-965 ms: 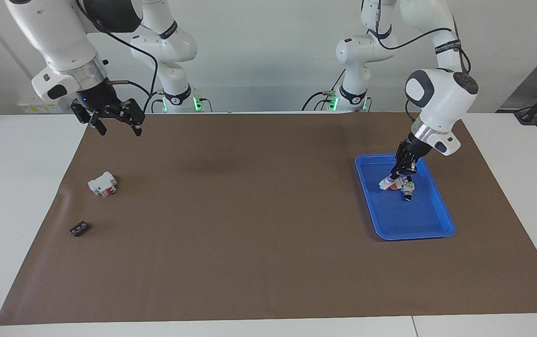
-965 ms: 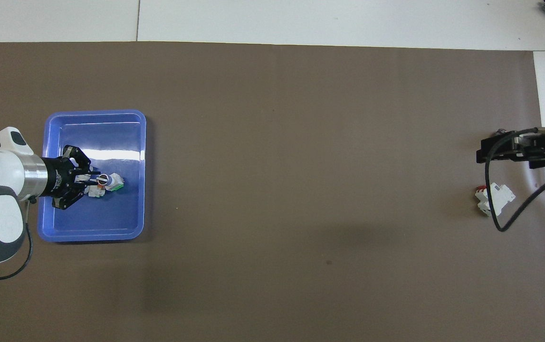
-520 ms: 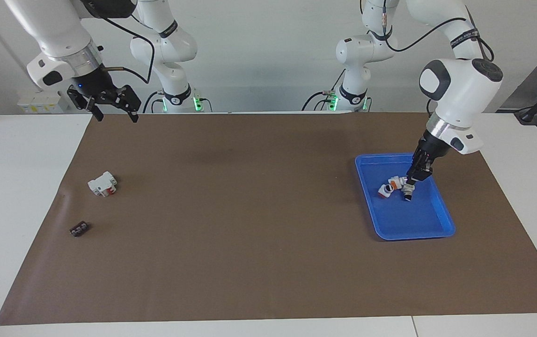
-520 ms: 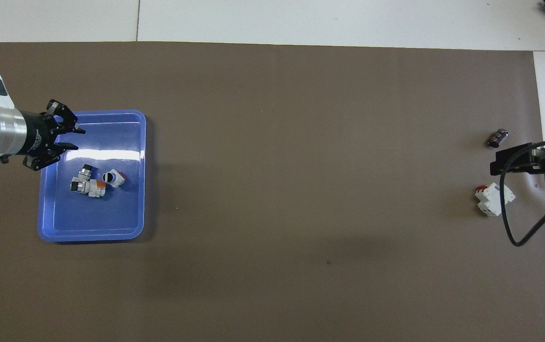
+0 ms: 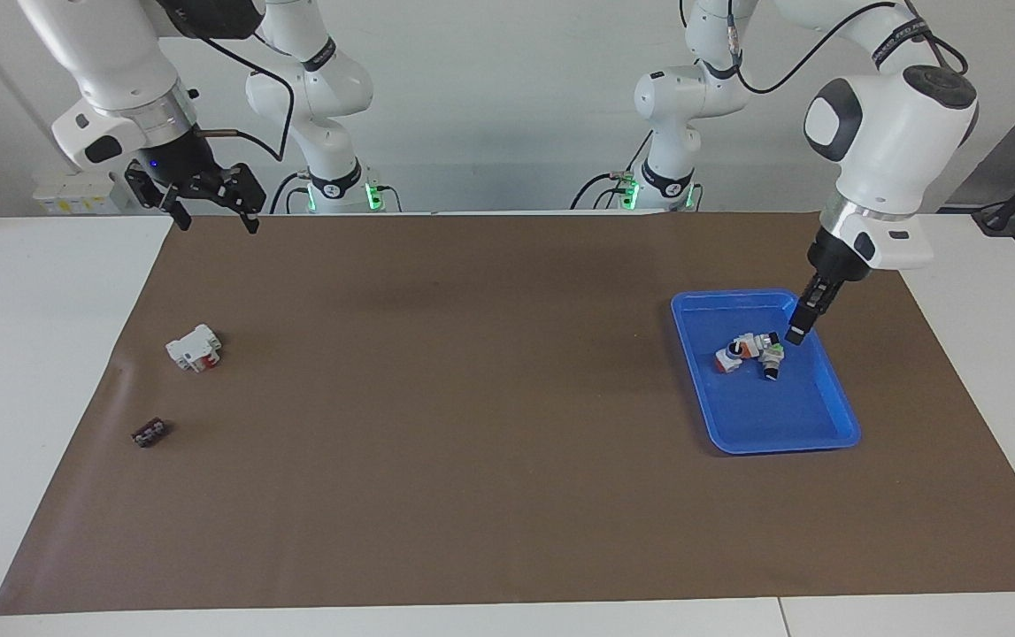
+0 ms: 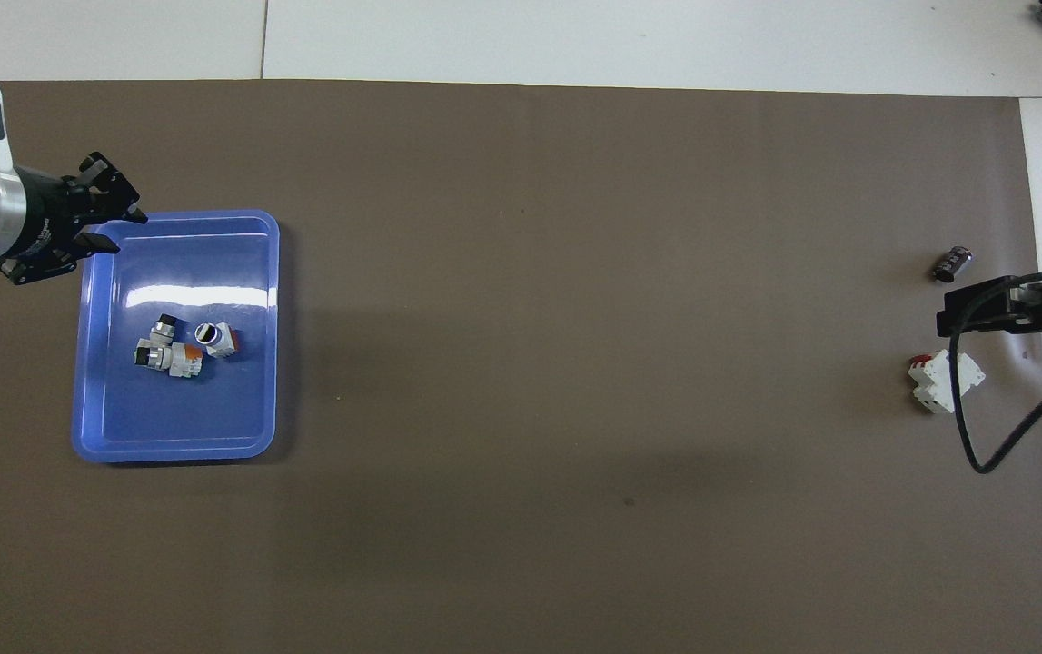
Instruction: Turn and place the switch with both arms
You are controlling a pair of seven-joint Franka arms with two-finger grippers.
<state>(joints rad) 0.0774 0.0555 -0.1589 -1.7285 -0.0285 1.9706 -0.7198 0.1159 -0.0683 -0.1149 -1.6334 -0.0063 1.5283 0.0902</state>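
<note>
The switch (image 5: 771,350) is seen lying in the blue tray (image 5: 826,433); placement is judged complete. Jaws of left gripper (image 5: 797,329) and right gripper (image 5: 211,208) are spread, empty.

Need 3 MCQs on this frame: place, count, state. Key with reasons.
1. Where is the switch? A) in the blue tray B) outside it C) held in the air
2. How many things lie on the mat outside the tray? A) one B) two C) four
3. The left gripper is: A) shut on the switch B) open, empty C) resting on the mat
Key: 1A, it lies on the tray's floor; 2B, white block and small dark part; 3B, jaws apart, raised over the tray's rim. The right gripper waits open over the mat's edge.
</note>
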